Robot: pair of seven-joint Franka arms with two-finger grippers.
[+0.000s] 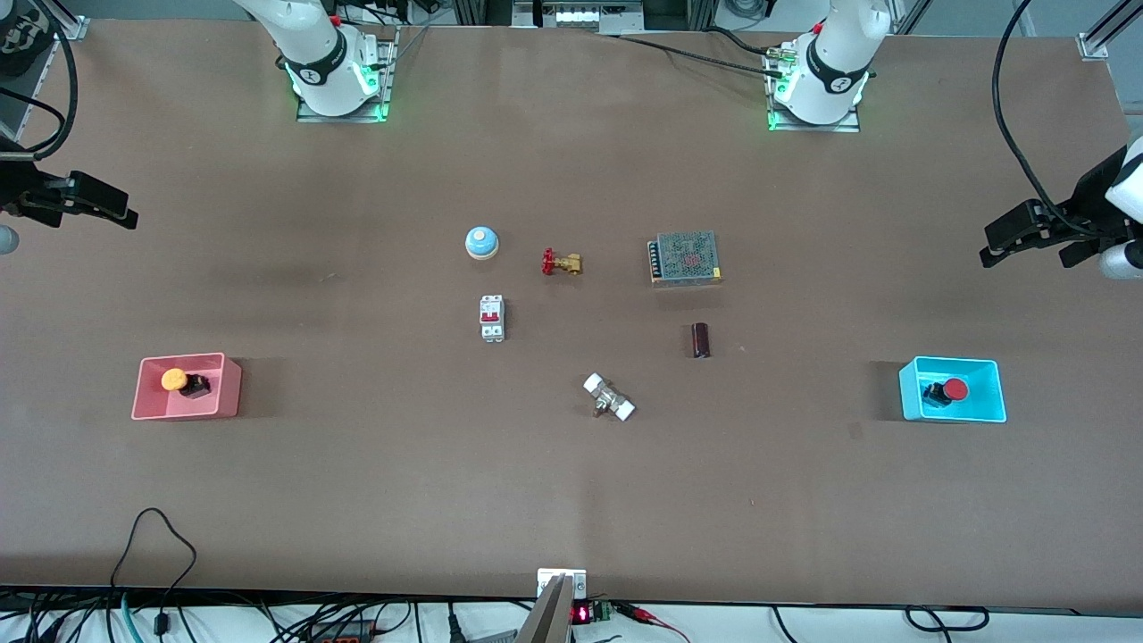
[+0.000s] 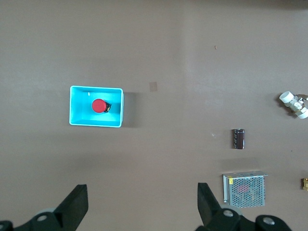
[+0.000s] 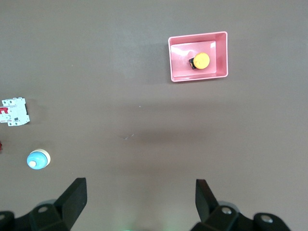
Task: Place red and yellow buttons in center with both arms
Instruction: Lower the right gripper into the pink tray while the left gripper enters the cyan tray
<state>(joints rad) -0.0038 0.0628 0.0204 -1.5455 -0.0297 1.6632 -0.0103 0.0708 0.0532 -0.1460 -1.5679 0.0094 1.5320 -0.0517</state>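
You've got the yellow button (image 1: 174, 379) sitting in the pink bin (image 1: 228, 386) at the right arm's end, the red button (image 1: 955, 389) in the cyan bin (image 1: 993, 391) at the left arm's end. Table center (image 1: 571, 464) is bare of buttons. Right gripper (image 3: 139, 199) and left gripper (image 2: 143, 204) both hang wide open, holding nothing, over bare table at their own ends.

A matt brown tabletop (image 1: 357, 482), smooth but faintly marked, carries a glossy pink plastic bin (image 1: 228, 390) and a cyan plastic bin (image 1: 907, 390), each holding a push button: the yellow button (image 1: 174, 379) and the red button (image 1: 955, 389) have smooth plastic caps on black bodies. Near the table's middle, the perforated metal power supply (image 1: 685, 257) shows a dull silver mesh, beside a brass valve (image 1: 563, 263) and a shiny dark cylinder (image 1: 701, 340). The white circuit breaker (image 1: 492, 317) looks like matt plastic.
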